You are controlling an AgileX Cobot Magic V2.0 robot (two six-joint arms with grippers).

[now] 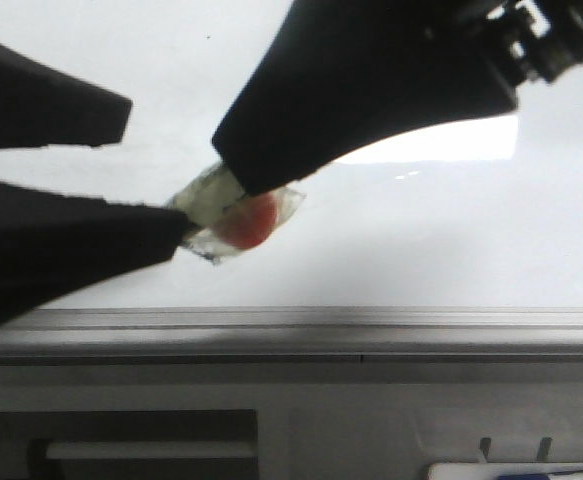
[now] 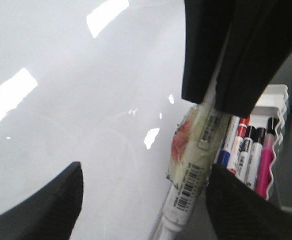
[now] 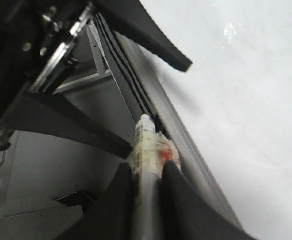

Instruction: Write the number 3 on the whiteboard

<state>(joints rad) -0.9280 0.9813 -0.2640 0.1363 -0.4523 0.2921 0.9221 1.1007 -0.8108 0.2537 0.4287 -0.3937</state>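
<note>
The whiteboard (image 1: 421,230) (image 2: 85,125) (image 3: 246,100) is glossy and pale, and no number 3 can be seen on it. My right gripper (image 1: 241,170) (image 2: 213,102) (image 3: 147,167) is shut on a white marker pen (image 1: 241,215) (image 2: 196,165) (image 3: 146,145) wrapped in yellowish tape with a red patch. The pen hangs near the board's railed edge. My left gripper (image 1: 156,170) (image 2: 146,172) is open around the pen. One finger is close against the taped wrap, the other is well apart from it.
A grey metal rail (image 1: 371,325) (image 3: 186,135) runs along the board's near edge. Beside the board stands a white tray (image 2: 276,100) holding several markers. Bright light reflections lie on the board. Dark frame parts sit below the rail.
</note>
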